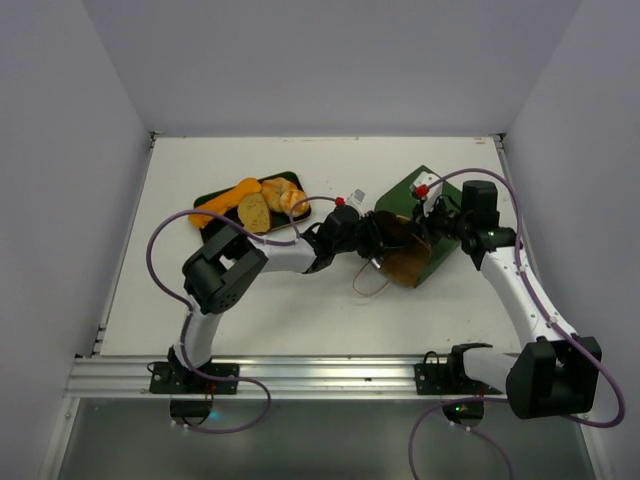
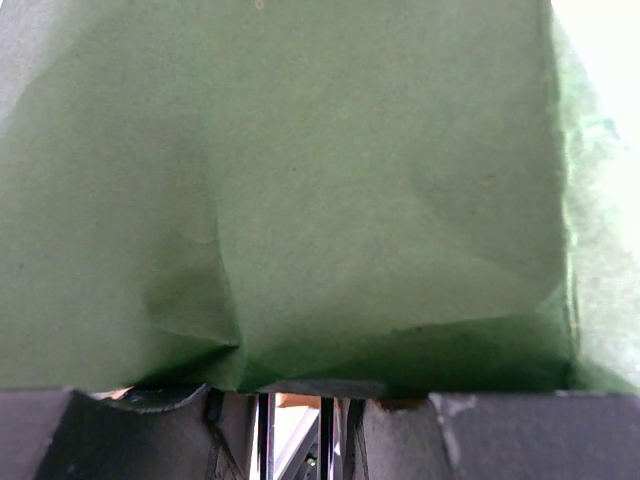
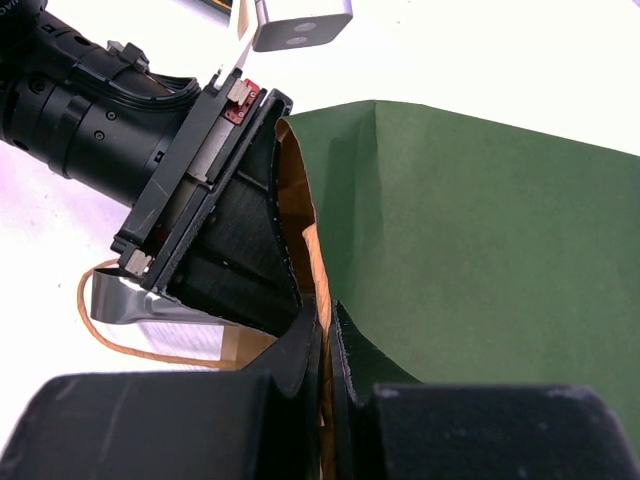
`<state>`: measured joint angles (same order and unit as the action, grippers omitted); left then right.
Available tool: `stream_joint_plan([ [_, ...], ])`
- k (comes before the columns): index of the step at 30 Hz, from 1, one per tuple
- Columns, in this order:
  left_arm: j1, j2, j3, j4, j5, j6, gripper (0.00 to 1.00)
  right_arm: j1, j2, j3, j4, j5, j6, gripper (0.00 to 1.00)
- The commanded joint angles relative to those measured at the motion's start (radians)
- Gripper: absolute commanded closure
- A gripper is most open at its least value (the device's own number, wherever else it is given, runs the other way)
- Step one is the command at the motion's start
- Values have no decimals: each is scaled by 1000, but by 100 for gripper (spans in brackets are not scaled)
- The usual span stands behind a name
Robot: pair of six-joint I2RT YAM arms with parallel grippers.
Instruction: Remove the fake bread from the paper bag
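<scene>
Left gripper, top view: we see the left gripper (image 1: pixel 378 240) pushed into the brown mouth of the paper bag (image 1: pixel 412 192), which lies on its side. We cannot tell how its jaws stand.
Right gripper, top view: the right gripper (image 1: pixel 432 222) sits at the bag's upper rim.
Bread, top view: the orange loaf (image 1: pixel 228 202), tan slice (image 1: pixel 254 212) and golden rolls (image 1: pixel 285 195) lie on the dark green tray (image 1: pixel 287 178), well to the left of both grippers and apart from the bag.
Counts, top view: we count one loaf, one slice, what look like two rolls, one tray and one bag.
Left wrist view: green paper of the bag (image 2: pixel 300 200) fills our view above the left gripper (image 2: pixel 300 425). We cannot read its grip.
Right wrist view: the right gripper (image 3: pixel 328 350) is pinched on the bag's (image 3: pixel 480 240) rim, with the paper edge caught between its fingers. The left gripper (image 3: pixel 240 260) fills the mouth just beside it.
</scene>
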<state>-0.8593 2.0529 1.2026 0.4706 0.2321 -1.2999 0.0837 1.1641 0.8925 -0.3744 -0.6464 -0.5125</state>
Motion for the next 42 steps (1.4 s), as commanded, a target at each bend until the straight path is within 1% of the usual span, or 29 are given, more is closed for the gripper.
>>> stream_joint_plan([
  [1, 9, 16, 66, 71, 16, -9, 81, 4, -7, -3, 20, -44, 14, 100],
  [3, 9, 21, 68, 76, 22, -7, 85, 4, -9, -3, 22, -38, 14, 100],
  [4, 9, 21, 66, 77, 29, -4, 89, 2, -11, -3, 23, -36, 15, 100],
  [8, 9, -25, 25, 74, 24, 25, 100, 2, -18, -1, 37, 4, 28, 100],
  [10, 9, -60, -29, 60, 10, 60, 100, 4, -21, -3, 49, 51, 42, 100],
  [13, 9, -164, -110, 31, -13, 109, 100, 4, -24, -3, 72, 100, 60, 100],
  [18, 8, -293, -216, -19, -42, 175, 100, 2, -29, -3, 89, 145, 75, 100],
  [25, 6, -466, -342, -82, -69, 217, 100, -5, -34, -4, 95, 151, 86, 100],
  [30, 8, -580, -484, -116, -85, 226, 100, -9, -32, -6, 100, 149, 91, 100],
  [34, 8, -667, -561, -124, -85, 228, 100, -9, -30, -7, 103, 148, 95, 100],
  [42, 8, -798, -635, -159, -80, 237, 100, -10, -37, -13, 111, 148, 101, 100],
])
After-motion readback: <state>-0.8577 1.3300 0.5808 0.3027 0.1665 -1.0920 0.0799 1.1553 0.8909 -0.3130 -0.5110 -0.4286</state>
